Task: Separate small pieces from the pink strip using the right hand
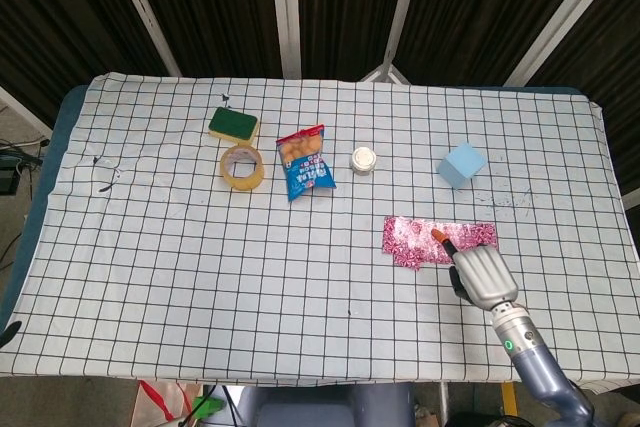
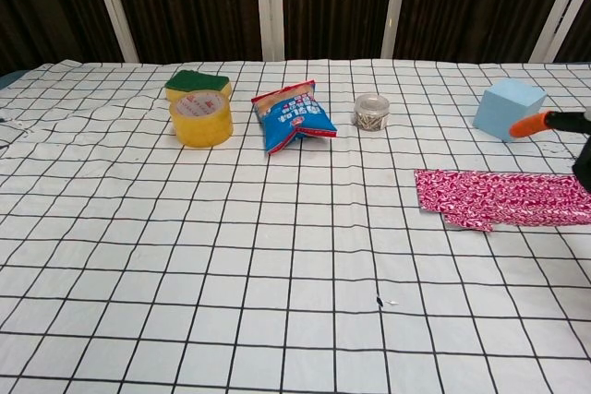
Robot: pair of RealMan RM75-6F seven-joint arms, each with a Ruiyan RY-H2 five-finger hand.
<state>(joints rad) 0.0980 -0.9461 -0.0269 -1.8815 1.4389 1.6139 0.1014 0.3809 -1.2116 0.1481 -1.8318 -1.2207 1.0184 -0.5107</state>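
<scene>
Pink strip point(image 1: 432, 241) lies flat on checked cloth, right of centre, long side running left to right. Shiny, pink-and-white speckled pattern, foil-like. Left end looks wider, with second ragged piece point(image 2: 469, 219) overlapping its near edge, sticking out toward me. Right end sits under my right hand point(image 1: 481, 272); contact there unclear.

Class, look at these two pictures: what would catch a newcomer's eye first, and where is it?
The glittery pink strip lies at the table's right, with the right hand at its near edge, an orange-tipped finger over it. Behind it stands a blue cube; a blue snack bag lies mid-table.
</scene>
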